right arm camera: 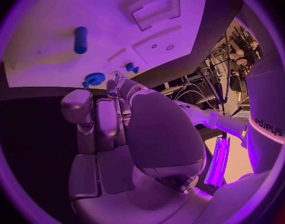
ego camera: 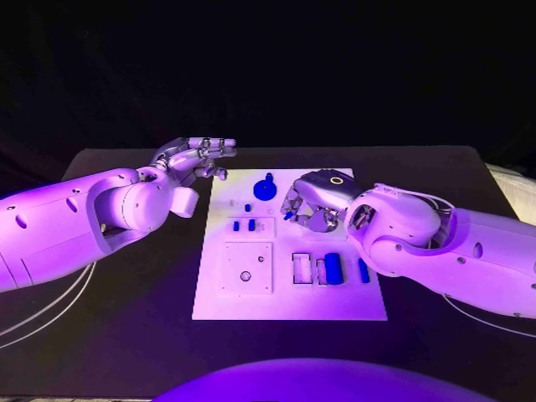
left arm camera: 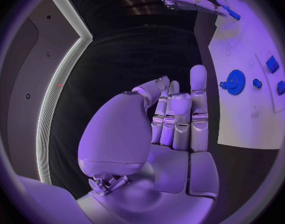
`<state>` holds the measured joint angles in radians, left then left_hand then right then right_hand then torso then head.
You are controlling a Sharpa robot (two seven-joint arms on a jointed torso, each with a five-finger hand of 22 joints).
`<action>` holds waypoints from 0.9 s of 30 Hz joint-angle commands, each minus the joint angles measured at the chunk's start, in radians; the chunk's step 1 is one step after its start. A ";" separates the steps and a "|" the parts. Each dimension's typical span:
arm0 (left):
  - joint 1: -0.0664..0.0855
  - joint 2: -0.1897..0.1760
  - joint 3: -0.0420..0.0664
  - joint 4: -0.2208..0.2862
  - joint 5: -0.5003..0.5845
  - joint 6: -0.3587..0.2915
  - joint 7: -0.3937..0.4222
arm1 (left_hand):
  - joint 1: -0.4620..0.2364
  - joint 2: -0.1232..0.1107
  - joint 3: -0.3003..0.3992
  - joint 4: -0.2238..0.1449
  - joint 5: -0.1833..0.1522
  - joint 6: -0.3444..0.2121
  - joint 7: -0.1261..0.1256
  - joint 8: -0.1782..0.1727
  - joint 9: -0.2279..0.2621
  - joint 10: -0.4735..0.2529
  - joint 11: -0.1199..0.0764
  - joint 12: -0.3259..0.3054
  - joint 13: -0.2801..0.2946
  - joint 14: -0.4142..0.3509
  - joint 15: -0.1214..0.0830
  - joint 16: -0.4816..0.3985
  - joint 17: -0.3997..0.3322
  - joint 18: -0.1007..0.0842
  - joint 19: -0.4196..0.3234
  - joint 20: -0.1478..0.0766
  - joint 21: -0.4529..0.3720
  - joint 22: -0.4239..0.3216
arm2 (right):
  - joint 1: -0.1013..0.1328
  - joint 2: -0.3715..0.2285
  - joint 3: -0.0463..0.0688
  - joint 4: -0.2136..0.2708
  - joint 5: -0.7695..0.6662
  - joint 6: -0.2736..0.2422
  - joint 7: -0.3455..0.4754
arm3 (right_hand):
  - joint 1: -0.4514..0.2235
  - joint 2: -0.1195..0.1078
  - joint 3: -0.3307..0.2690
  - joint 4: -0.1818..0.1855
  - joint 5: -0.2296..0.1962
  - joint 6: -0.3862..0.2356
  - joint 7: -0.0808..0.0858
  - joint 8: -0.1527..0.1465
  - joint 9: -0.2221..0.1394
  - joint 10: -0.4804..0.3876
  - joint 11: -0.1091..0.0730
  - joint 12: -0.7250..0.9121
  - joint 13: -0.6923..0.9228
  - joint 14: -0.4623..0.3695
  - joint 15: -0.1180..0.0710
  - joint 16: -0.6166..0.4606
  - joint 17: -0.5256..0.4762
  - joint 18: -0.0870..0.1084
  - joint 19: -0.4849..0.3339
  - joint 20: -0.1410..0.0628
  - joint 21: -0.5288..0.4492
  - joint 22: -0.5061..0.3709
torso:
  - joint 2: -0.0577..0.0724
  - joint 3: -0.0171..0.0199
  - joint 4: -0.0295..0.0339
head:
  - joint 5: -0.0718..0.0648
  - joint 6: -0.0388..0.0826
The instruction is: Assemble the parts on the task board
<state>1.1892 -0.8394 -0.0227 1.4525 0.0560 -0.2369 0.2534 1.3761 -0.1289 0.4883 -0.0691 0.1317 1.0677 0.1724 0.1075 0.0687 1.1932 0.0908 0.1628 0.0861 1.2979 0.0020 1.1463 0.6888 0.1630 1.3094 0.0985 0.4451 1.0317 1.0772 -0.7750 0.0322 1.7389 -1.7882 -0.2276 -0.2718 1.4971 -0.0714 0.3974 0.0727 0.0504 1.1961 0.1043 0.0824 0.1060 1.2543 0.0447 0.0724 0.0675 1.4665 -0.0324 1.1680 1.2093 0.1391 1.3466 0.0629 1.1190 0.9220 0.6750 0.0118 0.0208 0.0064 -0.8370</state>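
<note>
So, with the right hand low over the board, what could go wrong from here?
1. The right hand hangs over the task board close to small blue parts; lowering further, it might knock them.
2. It partly hides the board beneath it in the head view, so aiming may be unsure.
3. The left hand hovers off the board near the blue gear, too far to help.

Purple light floods scene — task board [ego camera: 290, 293] glares bright, surroundings black; wrist views fisheye-bent, dark-rimmed, edges soft.
</note>
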 commanded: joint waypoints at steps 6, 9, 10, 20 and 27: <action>0.000 0.004 0.001 0.012 -0.002 0.021 0.003 | -0.001 0.004 -0.003 -0.004 0.004 -0.008 -0.002 0.000 -0.001 -0.007 0.000 0.005 0.002 -0.007 0.000 -0.006 -0.004 0.017 -0.007 -0.003 -0.006 -0.002 | -0.038 0.046 -0.013 0.008 0.027 0.058 0.038 | -0.010 0.006 0.011 -0.006 0.005 -0.004 0.006 -0.004 0.002 -0.005 0.006 -0.006 0.001 0.050 0.004 0.007 0.002 -0.015 0.004 0.000 0.003 -0.002 | 0.002 -0.0003 -0.0009 | 0.030 -0.011; 0.000 0.004 0.001 0.015 -0.002 0.022 0.002 | -0.001 0.004 -0.003 -0.004 0.004 -0.008 -0.002 0.000 -0.001 -0.007 0.000 0.005 0.002 -0.007 0.000 -0.006 -0.004 0.017 -0.007 -0.003 -0.006 -0.002 | -0.053 0.062 -0.016 -0.002 0.033 0.069 0.045 | -0.010 0.007 0.013 -0.008 0.005 -0.005 0.007 -0.004 0.002 -0.006 0.006 -0.007 0.001 0.050 0.004 0.007 0.002 -0.015 0.004 0.000 0.003 -0.002 | 0.001 -0.0003 -0.0016 | 0.038 -0.014; 0.000 0.004 0.001 0.016 -0.002 0.022 0.002 | -0.001 0.004 -0.003 -0.004 0.004 -0.008 -0.002 0.000 -0.001 -0.007 0.000 0.005 0.002 -0.007 0.000 -0.006 -0.004 0.017 -0.007 -0.003 -0.006 -0.002 | -0.057 0.067 -0.017 -0.006 0.034 0.072 0.046 | -0.010 0.007 0.013 -0.008 0.005 -0.005 0.007 -0.004 0.002 -0.006 0.006 -0.007 0.001 0.050 0.004 0.007 0.002 -0.015 0.004 0.000 0.003 -0.002 | 0.001 -0.0005 -0.0015 | 0.039 -0.015; 0.000 0.003 0.001 0.027 -0.002 0.023 0.001 | -0.001 0.004 -0.003 -0.004 0.004 -0.008 -0.002 0.000 -0.001 -0.007 0.000 0.005 0.002 -0.007 0.000 -0.006 -0.004 0.017 -0.007 -0.003 -0.006 -0.002 | -0.084 0.107 -0.024 -0.059 0.034 0.099 0.055 | -0.012 0.006 0.017 -0.013 0.006 -0.008 0.009 -0.007 0.002 -0.008 0.008 -0.008 0.000 0.050 0.005 0.010 0.004 -0.014 0.003 0.001 0.002 -0.004 | 0.001 0.0005 -0.0012 | 0.049 -0.024; 0.000 0.003 0.001 0.030 -0.002 0.024 0.000 | -0.002 0.003 -0.003 -0.004 0.005 -0.009 -0.001 -0.001 -0.001 -0.009 0.001 0.006 0.002 -0.007 0.000 -0.006 -0.004 0.017 -0.007 -0.003 -0.006 -0.002 | -0.093 0.118 -0.026 -0.072 0.027 0.101 0.056 | -0.013 0.006 0.018 -0.013 0.006 -0.008 0.009 -0.007 0.003 -0.009 0.008 -0.008 0.000 0.050 0.005 0.011 0.005 -0.014 0.003 0.001 0.002 -0.004 | 0.001 0.0013 -0.0018 | 0.052 -0.029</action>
<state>1.1890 -0.8379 -0.0228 1.4794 0.0560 -0.2320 0.2507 1.3761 -0.1289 0.4883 -0.0691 0.1317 1.0677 0.1724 0.1075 0.0688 1.1930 0.0908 0.1627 0.0861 1.2971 0.0011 1.1463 0.6859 0.1629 1.3094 0.0985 0.4451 1.0309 0.9882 -0.6595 0.0086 1.6709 -1.7526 -0.1536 -0.2262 1.4881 -0.0703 0.4086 0.0593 0.0500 1.1884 0.1077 0.0708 0.1074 1.2504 0.0486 0.0706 0.0679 1.4665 -0.0324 1.1757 1.2131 0.1390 1.3465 0.0629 1.1190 0.9189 0.6763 0.0128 0.0194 0.0570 -0.8651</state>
